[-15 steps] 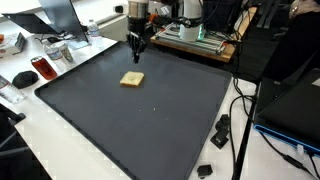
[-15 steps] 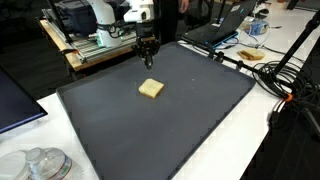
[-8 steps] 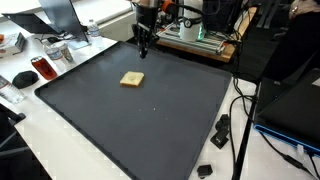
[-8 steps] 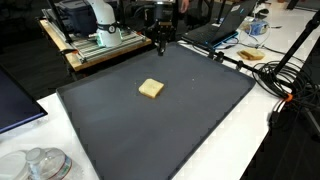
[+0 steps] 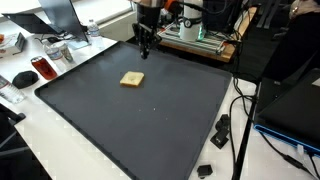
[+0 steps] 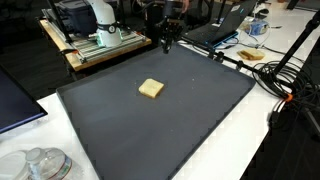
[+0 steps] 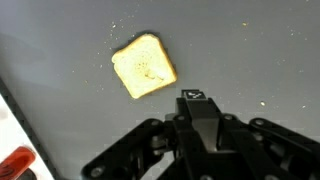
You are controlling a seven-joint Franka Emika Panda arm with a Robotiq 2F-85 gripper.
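Observation:
A slice of toast [image 5: 131,79] [image 6: 151,89] lies flat on the dark grey mat [image 5: 150,125] [image 6: 180,125], alone near its middle. My gripper [image 5: 144,50] [image 6: 168,45] hangs above the far edge of the mat, well clear of the bread and raised off the surface. In the wrist view the toast [image 7: 145,65] sits upper left of the gripper [image 7: 195,97]. The two black fingers are slightly apart with nothing between them, so the gripper is slightly open and empty.
A red can [image 5: 43,68], a black mouse [image 5: 24,77] and a laptop [image 5: 60,15] stand beside the mat. Cables and black plugs [image 5: 222,130] lie off another edge. A wooden rack with equipment [image 6: 95,45] is behind the mat; a clear container [image 6: 40,163] is near the front.
The gripper has risen and drawn back from over the toast toward the mat's far edge. The toast has not moved.

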